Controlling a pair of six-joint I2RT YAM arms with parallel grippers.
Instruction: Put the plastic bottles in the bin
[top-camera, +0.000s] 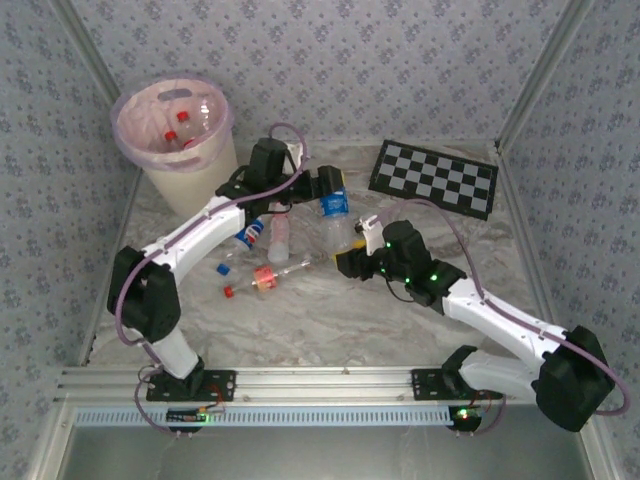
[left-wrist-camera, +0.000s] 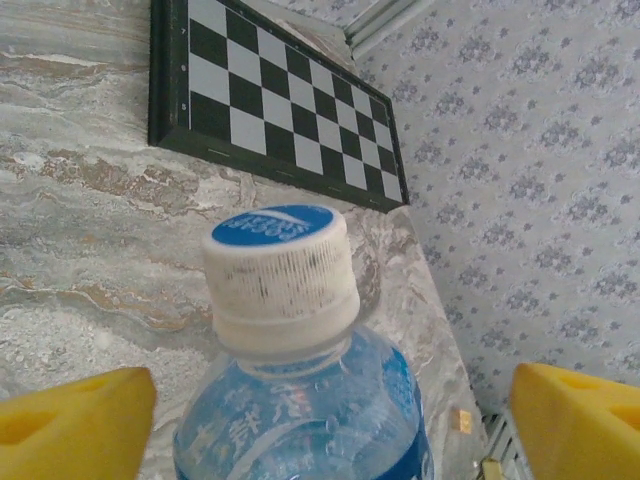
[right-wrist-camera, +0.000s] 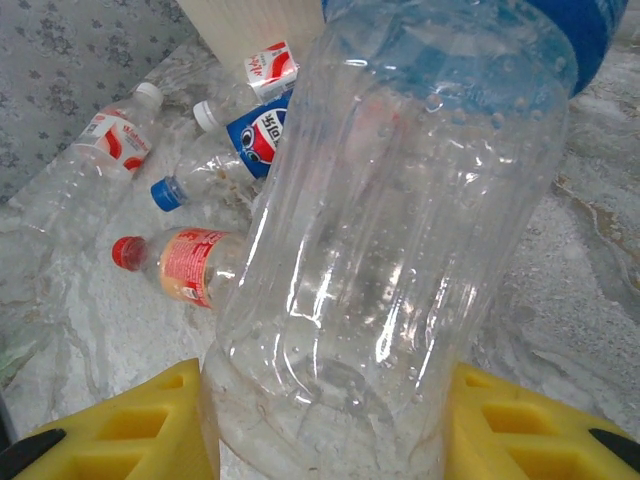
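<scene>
A clear bottle with a blue label (top-camera: 335, 222) and a white cap topped in blue (left-wrist-camera: 282, 275) is held over the table's middle. My right gripper (top-camera: 347, 262) (right-wrist-camera: 330, 420) is shut on its base, with the yellow fingers (right-wrist-camera: 120, 430) pressed to both sides. My left gripper (top-camera: 328, 190) (left-wrist-camera: 335, 410) is open around the bottle's neck, its pads (left-wrist-camera: 75, 420) well clear of it. Several more bottles lie to the left: a Pepsi one (top-camera: 252, 232) (right-wrist-camera: 262, 135) and a red-labelled one (top-camera: 268, 278) (right-wrist-camera: 190, 265). The cream bin (top-camera: 175, 130), at the far left, holds red-capped bottles.
A black-and-white checkerboard (top-camera: 435, 178) (left-wrist-camera: 280, 100) lies at the back right. Papered walls close in the table on three sides. A white-capped bottle with a red label (right-wrist-camera: 120, 140) and a blue-capped one (right-wrist-camera: 165, 192) lie near the bin's wall (right-wrist-camera: 235, 25).
</scene>
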